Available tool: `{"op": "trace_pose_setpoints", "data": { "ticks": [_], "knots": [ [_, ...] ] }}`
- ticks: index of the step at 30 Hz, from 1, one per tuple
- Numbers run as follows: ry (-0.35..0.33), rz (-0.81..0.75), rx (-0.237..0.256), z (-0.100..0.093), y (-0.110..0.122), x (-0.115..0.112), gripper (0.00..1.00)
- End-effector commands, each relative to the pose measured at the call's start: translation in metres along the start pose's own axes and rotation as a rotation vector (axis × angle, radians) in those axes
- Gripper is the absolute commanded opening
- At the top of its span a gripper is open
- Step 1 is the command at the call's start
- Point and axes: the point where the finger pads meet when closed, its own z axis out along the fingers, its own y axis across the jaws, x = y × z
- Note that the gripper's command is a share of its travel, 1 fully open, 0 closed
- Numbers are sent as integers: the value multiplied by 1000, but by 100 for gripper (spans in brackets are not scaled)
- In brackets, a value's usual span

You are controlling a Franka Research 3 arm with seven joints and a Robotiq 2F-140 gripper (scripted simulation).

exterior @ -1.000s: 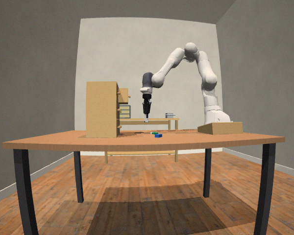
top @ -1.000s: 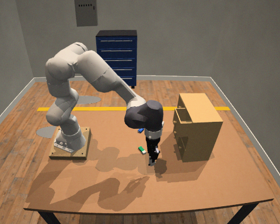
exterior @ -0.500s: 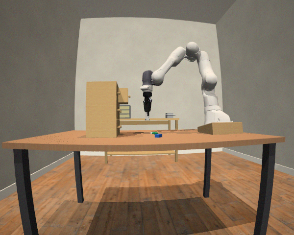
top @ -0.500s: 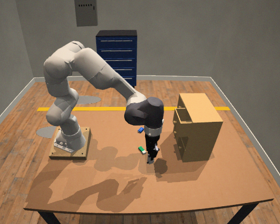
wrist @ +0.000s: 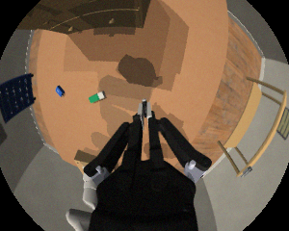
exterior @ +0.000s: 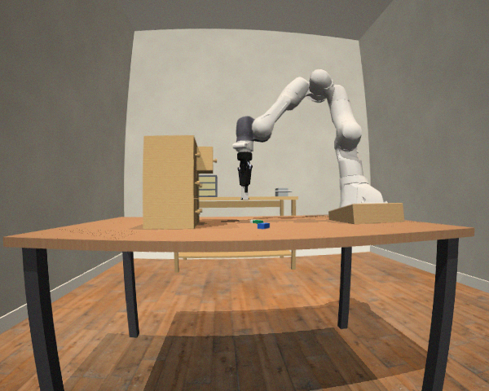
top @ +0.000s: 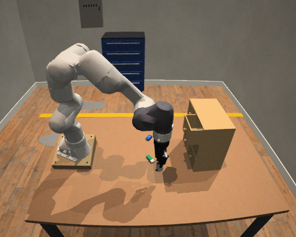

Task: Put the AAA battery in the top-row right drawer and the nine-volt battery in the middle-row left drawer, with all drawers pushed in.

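Note:
The small wooden chest [top: 211, 147] [exterior: 169, 181] stands upright. Its top-row right drawer [top: 194, 125] [exterior: 204, 159] is pulled partly out; the other drawers look pushed in. My gripper [top: 158, 167] [exterior: 244, 195] [wrist: 144, 108] points down above the table in front of the chest, below the open drawer's height. It is shut on a small dark thing, seemingly the AAA battery, mostly hidden by the fingertips. A blue block [top: 148, 138] [exterior: 263, 226] [wrist: 60, 90], seemingly the nine-volt battery, lies on the table. The insides of the closed drawers are hidden.
A green block with a white end [top: 150, 158] [exterior: 257, 221] [wrist: 94, 98] lies on the table to the side of my gripper, toward the blue cabinet. The arm's wooden base [top: 71, 166] [exterior: 377, 213] stands across the table from the chest. Knobs stick out of the chest's front.

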Motion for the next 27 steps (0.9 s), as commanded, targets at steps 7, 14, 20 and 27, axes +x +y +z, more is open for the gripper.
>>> {"op": "trace_pose_setpoints", "data": {
  "ticks": [7, 14, 20, 27],
  "knots": [
    [-5, 58, 5, 2, -21, 11, 3],
    [-5, 58, 5, 2, -21, 11, 3],
    [-5, 58, 5, 2, -21, 11, 3],
    [-5, 121, 5, 2, -48, 27, 3]
  ]
}}
